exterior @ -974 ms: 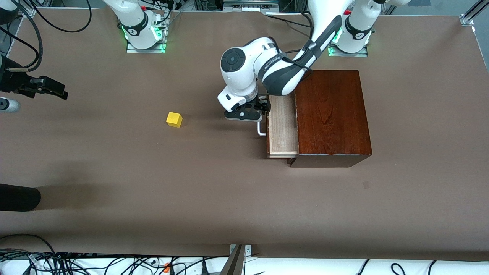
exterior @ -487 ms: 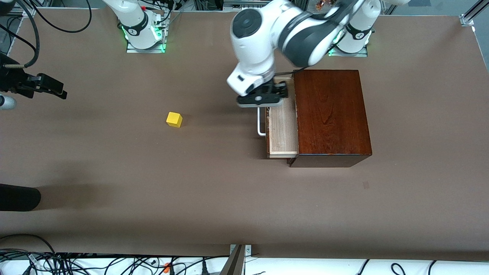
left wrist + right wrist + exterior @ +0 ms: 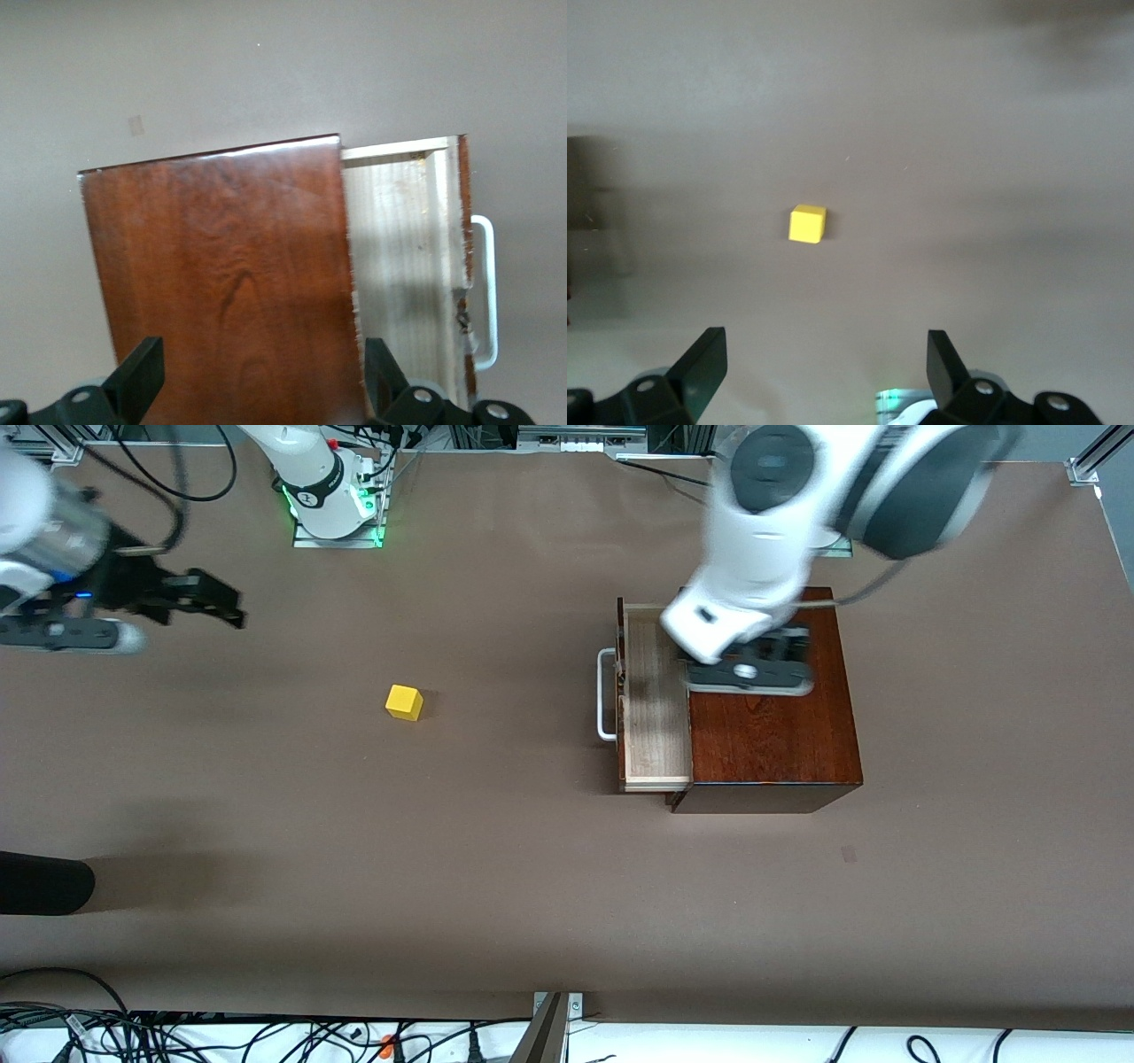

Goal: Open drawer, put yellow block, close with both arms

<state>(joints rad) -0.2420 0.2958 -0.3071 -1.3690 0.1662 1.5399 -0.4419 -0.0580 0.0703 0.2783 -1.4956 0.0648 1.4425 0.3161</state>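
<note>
Brown matting covers the table [image 3: 496, 886] on which 2 arms work. Left gripper [image 3: 751, 675]: raised over the top of the reddish-brown wooden box [image 3: 771, 726], its fingers [image 3: 140, 376] spread wide and holding nothing; the left wrist view looks down on the box lid with the drawer alongside. Right gripper [image 3: 199, 598]: in the air over bare table at the right arm's end, its fingers [image 3: 702, 363] likewise spread wide and empty; the right wrist view looks down on the block between them, well below. Drawer [image 3: 654, 717]: pulled partly out of the box toward the right arm's end, its pale wooden tray exposed and empty, the white U-shaped handle [image 3: 604, 695] on its dark front panel touched by neither gripper. Yellow block [image 3: 404, 702]: a small cube resting alone on the matting, well apart from the drawer, between the handle and the right gripper's position.
</note>
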